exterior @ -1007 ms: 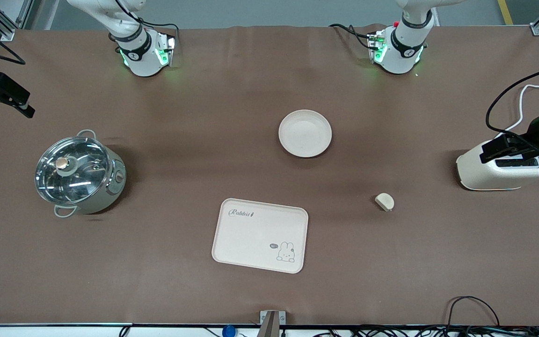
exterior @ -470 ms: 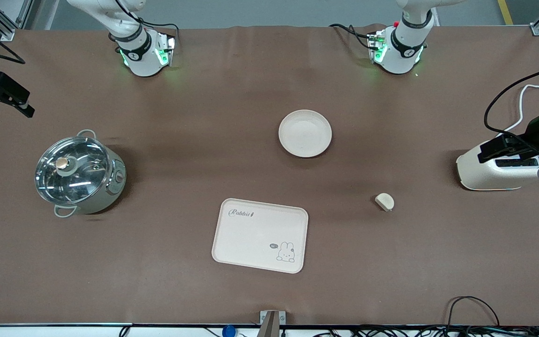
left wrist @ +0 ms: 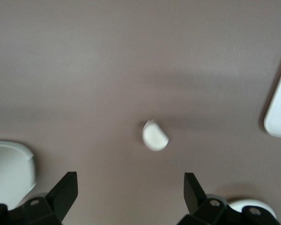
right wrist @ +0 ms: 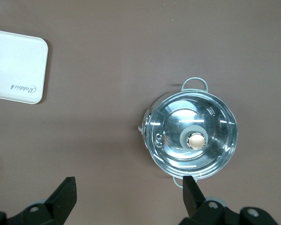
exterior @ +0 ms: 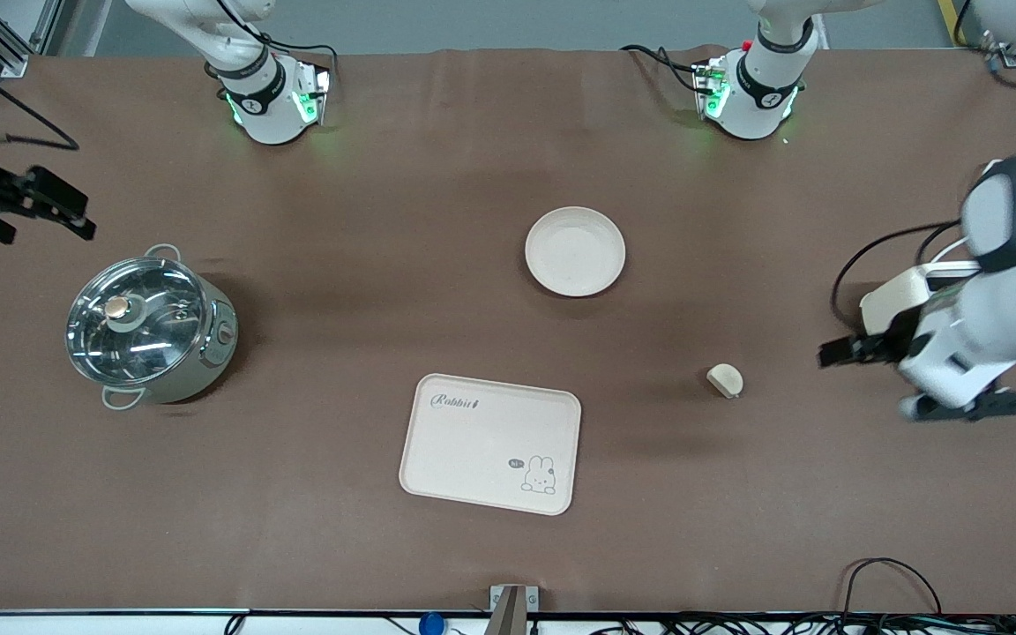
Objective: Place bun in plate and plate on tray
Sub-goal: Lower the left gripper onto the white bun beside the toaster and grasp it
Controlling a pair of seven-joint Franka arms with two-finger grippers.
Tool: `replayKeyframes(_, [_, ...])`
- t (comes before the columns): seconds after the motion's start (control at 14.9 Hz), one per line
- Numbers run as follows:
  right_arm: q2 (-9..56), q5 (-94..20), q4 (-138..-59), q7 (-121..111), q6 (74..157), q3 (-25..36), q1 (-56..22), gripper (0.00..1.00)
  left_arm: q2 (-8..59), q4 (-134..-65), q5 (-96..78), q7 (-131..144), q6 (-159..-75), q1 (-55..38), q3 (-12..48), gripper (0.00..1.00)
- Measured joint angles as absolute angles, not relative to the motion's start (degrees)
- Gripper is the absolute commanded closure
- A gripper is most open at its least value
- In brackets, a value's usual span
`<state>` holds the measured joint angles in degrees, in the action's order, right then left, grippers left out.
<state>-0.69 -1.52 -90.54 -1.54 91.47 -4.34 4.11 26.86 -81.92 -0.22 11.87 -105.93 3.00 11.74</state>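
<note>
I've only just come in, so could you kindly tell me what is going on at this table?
Nothing is held yet. The left tool hangs open over the table near the bun, which lies bare on the cloth toward the left arm's end. The plate sits empty, farther from the camera than the tray, also empty. The right tool hangs open near the lidded pot.

The left gripper (left wrist: 127, 193) hung over the worktop at its arm's end, about 3 o'clock in the front view, fingers (left wrist: 63, 190) spread wide. The right gripper (right wrist: 129, 197) hung at about 9 o'clock, also parted, holding nothing.
</note>
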Motion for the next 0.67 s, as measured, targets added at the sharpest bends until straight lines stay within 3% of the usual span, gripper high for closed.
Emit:
replayKeyframes(0.27, [0.1, -1.5, -90.4, -1.6, 91.2, -3.9, 4.1, 0.00, 32.5, -87.6, 3.7, 21.4, -118.0, -1.5, 11.9, 0.00])
replayKeyframes(0.67, [0.1, -1.5, -90.4, -1.6, 90.3, -3.6, 5.1, 0.00, 31.5, -104.3, 4.4, 24.8, -138.3, -1.7, 11.8, 0.00])
